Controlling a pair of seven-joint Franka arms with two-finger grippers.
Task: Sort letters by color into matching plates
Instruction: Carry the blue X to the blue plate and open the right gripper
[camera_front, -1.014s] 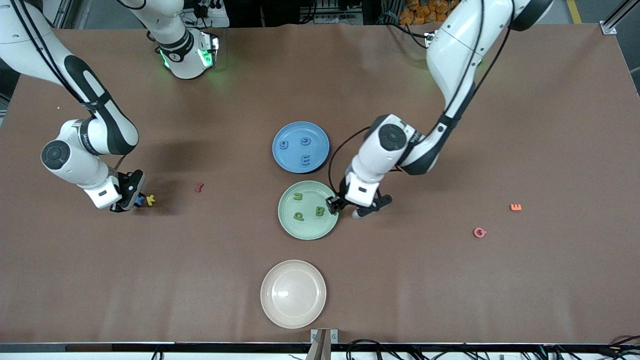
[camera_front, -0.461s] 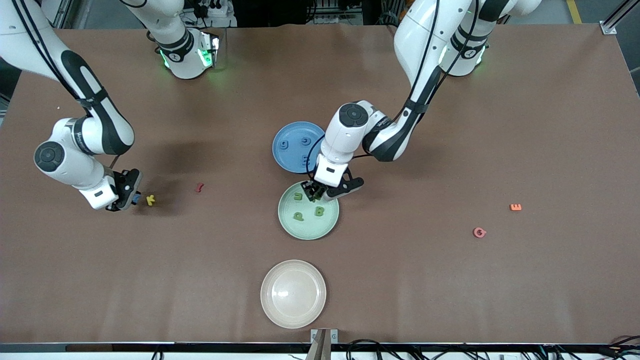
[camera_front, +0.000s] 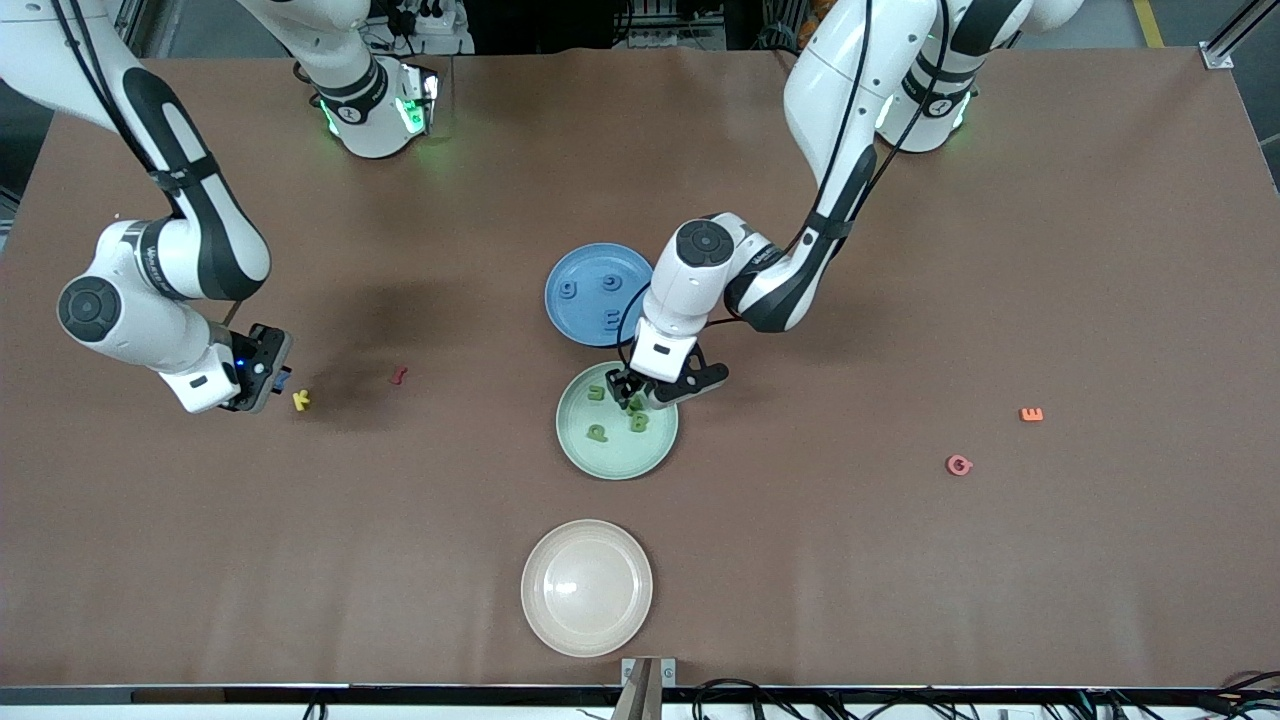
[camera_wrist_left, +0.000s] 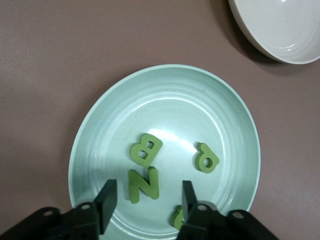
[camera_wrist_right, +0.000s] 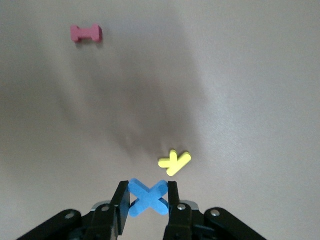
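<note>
While the left gripper (camera_front: 628, 392) is positioned low over the mint green plate (camera_front: 655, 452), its fingers (camera_wrist_left: 106, 197) are seen spread apart with nothing between them. A green N (camera_wrist_left: 143, 184) lies flat in that plate, directly under the gap of the spread fingers, and a green B (camera_wrist_left: 145, 149) lies just beside it. A green Q-shaped letter (camera_wrist_left: 206, 158) is also seen in the plate, and a fourth green letter (camera_wrist_left: 177, 218) is partly hidden by one finger; which letter it is cannot be told.

The blue plate (camera_front: 575, 320) is located just beside the mint green plate, farther from the front camera, and three blue letters (camera_front: 612, 320) are contained in it. The cream plate (camera_front: 586, 588) is located nearer the front camera than the mint green plate, apart from it.

Toward the right arm's end of the table, well apart from the mint green plate, the right gripper (camera_wrist_right: 145, 202) is held above the bare tabletop, its fingers pressed onto a blue X (camera_wrist_right: 147, 197). A yellow K (camera_front: 301, 400) lies on the table near it, and a red letter (camera_front: 398, 376) lies between the yellow K and the mint green plate.

An orange E (camera_front: 1031, 414) and a pink G (camera_front: 959, 465) lie toward the left arm's end of the table.
</note>
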